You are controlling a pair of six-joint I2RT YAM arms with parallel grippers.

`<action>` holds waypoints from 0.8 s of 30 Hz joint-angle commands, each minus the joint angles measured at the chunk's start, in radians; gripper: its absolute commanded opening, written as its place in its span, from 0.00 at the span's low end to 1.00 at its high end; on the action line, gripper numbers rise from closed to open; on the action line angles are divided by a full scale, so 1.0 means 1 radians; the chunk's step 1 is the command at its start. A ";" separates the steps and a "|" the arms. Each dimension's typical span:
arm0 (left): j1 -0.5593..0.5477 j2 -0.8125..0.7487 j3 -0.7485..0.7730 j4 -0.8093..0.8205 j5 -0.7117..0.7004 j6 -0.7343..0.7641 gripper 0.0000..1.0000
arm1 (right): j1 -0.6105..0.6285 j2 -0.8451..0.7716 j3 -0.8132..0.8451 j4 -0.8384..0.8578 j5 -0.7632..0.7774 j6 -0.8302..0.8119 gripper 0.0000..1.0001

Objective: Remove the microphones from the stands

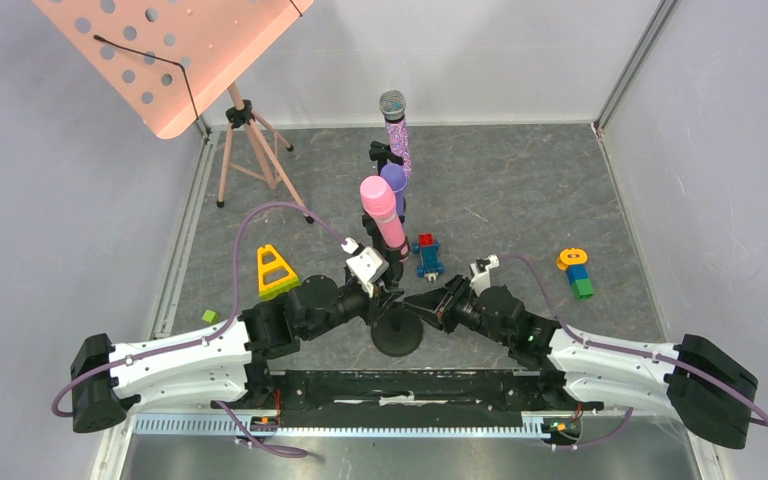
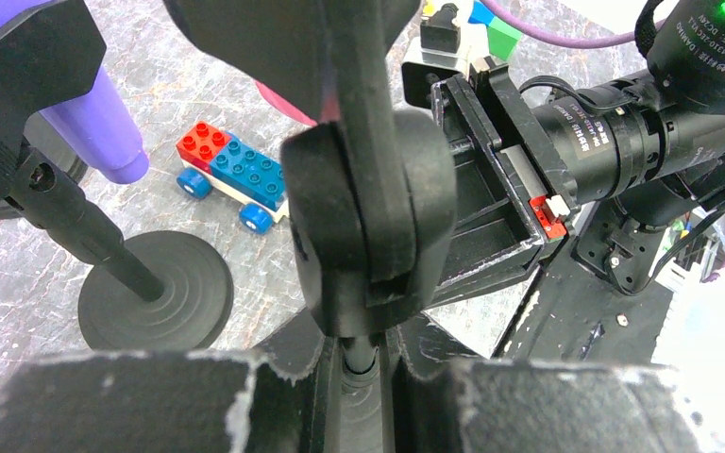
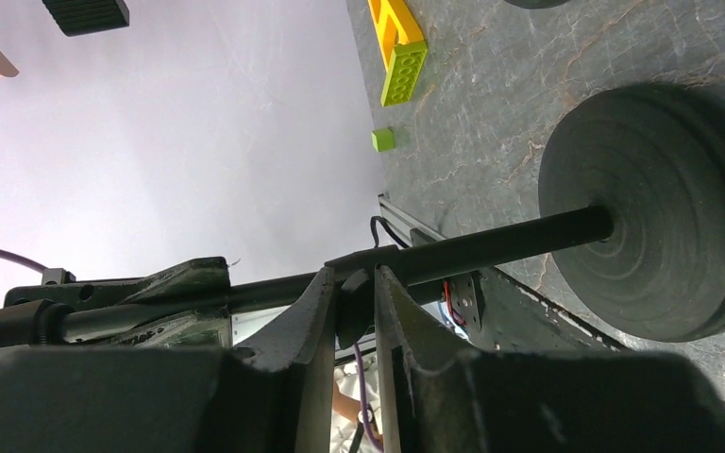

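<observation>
Well — smooth pink microphone (image 1: 381, 208) tops slim black stand (image 3: 510, 243) — ridged disc base (image 1: 397, 339).

Under me lies a grey, marbled table (image 1: 520, 190). At upper left a pink tripod (image 1: 250, 150) stands on it. Left of centre I see a yellow triangle (image 1: 275, 270) with a lime brick (image 3: 404, 71) touching its lower edge, and a small green cube (image 1: 208, 316) near it, apart. A blue-and-red car (image 1: 427, 255) of bricks sits at centre, and a yellow, blue and green stack (image 1: 576, 272) at right. The black stand (image 1: 397, 335) rests on its round foot at lower centre. A second foot (image 2: 156, 293), also round and black, sits near the car.
</observation>
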 commanded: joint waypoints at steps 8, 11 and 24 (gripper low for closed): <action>-0.008 -0.024 0.047 0.047 0.003 -0.013 0.02 | 0.003 0.004 -0.030 0.108 0.014 -0.098 0.02; -0.007 -0.025 0.041 0.062 0.003 -0.014 0.02 | 0.004 0.018 0.018 0.088 0.018 -0.245 0.00; -0.008 -0.021 0.066 0.030 -0.006 0.029 0.02 | 0.004 0.039 0.022 0.280 0.009 -0.960 0.05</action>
